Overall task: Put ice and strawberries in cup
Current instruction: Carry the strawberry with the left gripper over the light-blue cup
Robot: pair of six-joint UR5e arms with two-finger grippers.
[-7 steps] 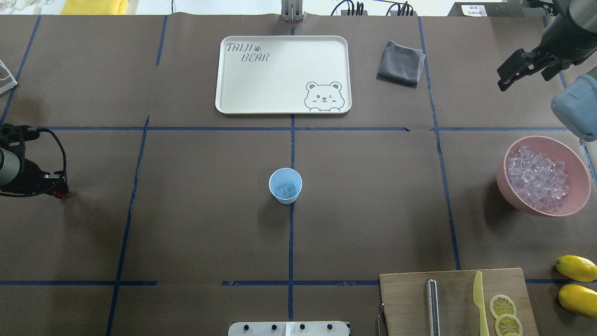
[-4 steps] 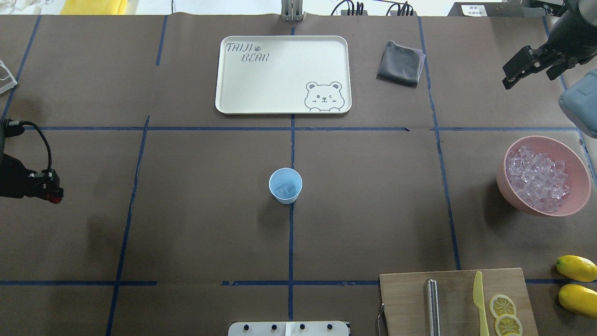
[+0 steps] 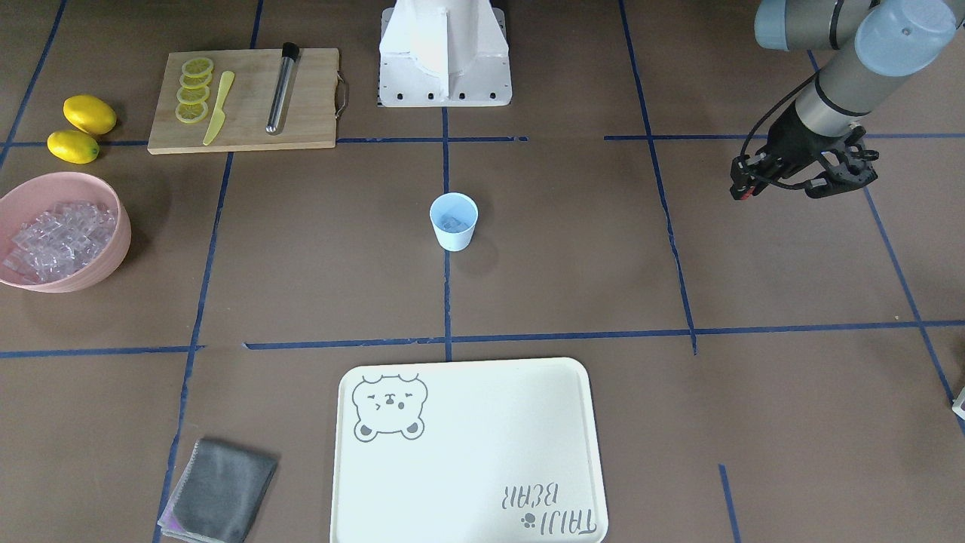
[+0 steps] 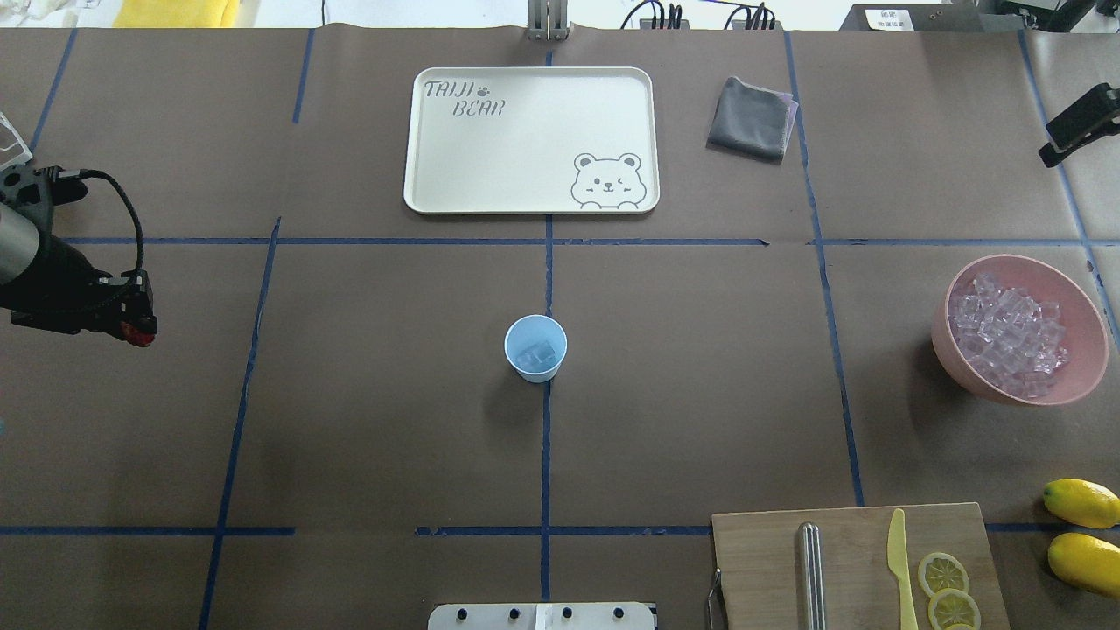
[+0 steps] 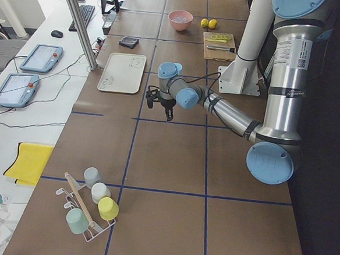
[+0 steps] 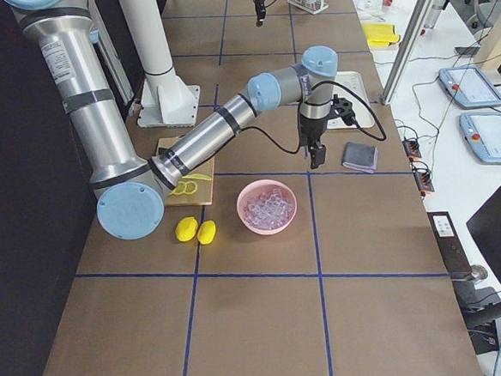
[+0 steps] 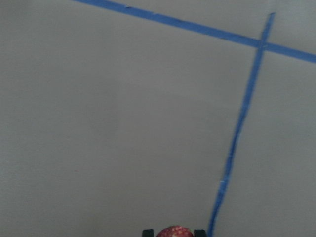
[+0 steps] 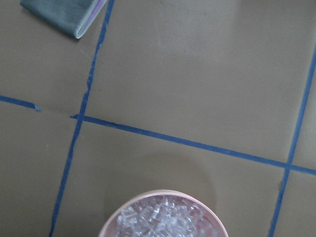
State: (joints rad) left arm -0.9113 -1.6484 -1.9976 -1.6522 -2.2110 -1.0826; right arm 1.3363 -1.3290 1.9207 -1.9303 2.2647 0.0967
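The pale blue cup (image 4: 535, 348) stands upright at the table's middle with a few ice cubes (image 4: 535, 354) in it; it also shows in the front view (image 3: 453, 221). More ice (image 4: 1008, 336) fills the pink bowl (image 4: 1081, 394) at the right. My left gripper (image 4: 131, 328) is shut on the dark-red strawberry (image 4: 137, 333), held above the table far left of the cup. The left wrist view shows the strawberry (image 7: 175, 232) between the fingertips. My right gripper (image 4: 1079, 125) is at the far right edge, beyond the bowl; it is open.
A cream tray (image 4: 525, 201) lies beyond the cup, a grey cloth (image 4: 751, 120) to its right. A cutting board (image 4: 857, 534) with a knife, a metal rod and lemon slices is at the near right, two lemons (image 4: 1083, 503) beside it. A cup rack (image 5: 88, 209) stands far left.
My left gripper, still holding the strawberry, has moved a little right toward the cup and farther from me. My right arm has pulled back to the right edge, mostly out of the overhead view.
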